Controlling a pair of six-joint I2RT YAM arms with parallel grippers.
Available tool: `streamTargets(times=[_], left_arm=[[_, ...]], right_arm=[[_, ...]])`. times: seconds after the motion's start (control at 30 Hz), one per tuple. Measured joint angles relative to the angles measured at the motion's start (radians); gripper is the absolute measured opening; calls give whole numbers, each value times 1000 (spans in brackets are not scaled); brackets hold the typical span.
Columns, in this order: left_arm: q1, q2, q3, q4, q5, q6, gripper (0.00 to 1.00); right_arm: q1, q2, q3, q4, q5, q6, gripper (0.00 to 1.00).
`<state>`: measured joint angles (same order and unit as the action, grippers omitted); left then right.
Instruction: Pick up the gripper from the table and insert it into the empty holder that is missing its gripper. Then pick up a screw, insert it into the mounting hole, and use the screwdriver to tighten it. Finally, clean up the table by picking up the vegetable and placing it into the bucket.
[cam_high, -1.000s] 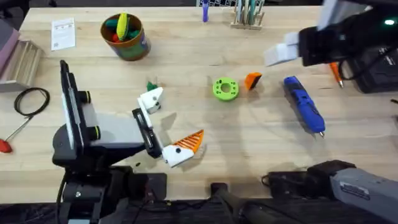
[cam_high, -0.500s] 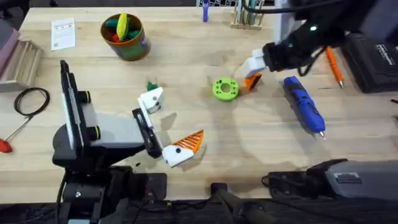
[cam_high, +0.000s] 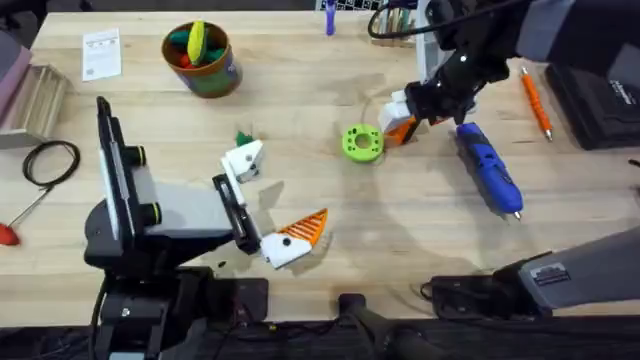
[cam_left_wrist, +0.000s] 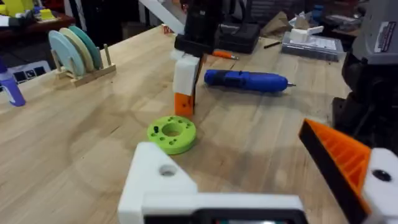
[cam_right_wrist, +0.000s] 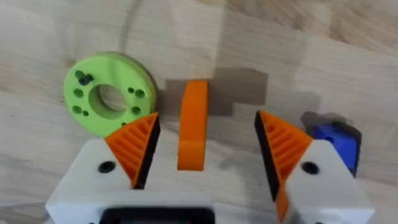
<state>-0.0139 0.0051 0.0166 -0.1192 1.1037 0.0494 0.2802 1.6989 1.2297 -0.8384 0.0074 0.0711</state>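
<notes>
Pale wooden planks make up the tabletop (cam_high: 330, 230) under me, lit evenly. My right gripper (cam_right_wrist: 205, 146) hangs over the small orange plastic wedge-shaped fingertip (cam_right_wrist: 192, 123), jaws spread wide with an orange ribbed pad on either side of it and neither pad touching; nothing is held. That fingertip lies on the wood just beside the bright green round disc with holes (cam_high: 362, 142), with the chunky blue cylindrical power screwdriver (cam_high: 489, 169) near on its other side. I judge the piece light and stiff, hard plastic that will not give, so it could skate or twist if pinched off-centre; its two flat long sides, which face my pads, look like the place to close on, around the middle. My left gripper (cam_high: 268, 205) hangs well above the table, open and empty, one finger a bare white angular plastic base (cam_high: 243, 161) lacking its pad, the tiny dark green toy vegetable (cam_high: 243, 138) close by it. Far back stands the small round tub with green and blue sides and orange rim (cam_high: 203, 60), already holding a yellow toy (cam_high: 197, 41) and other coloured pieces I cannot make out.
</notes>
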Motion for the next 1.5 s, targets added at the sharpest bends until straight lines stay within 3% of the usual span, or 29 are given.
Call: streamTargets(times=[0.3,0.6,1.33,1.5], left_arm=[[0,0,0,0,0,0,986],[0,0,0,0,0,0,986],[0,0,0,0,0,0,986],[0,0,0,0,0,0,986]], right_arm=[[0,0,5,3,0,-1,877],[0,-27,79,-62,0,-4,878],[0,21,80,-89,3,-4,863],[0,21,80,-90,-15,-35,821]])
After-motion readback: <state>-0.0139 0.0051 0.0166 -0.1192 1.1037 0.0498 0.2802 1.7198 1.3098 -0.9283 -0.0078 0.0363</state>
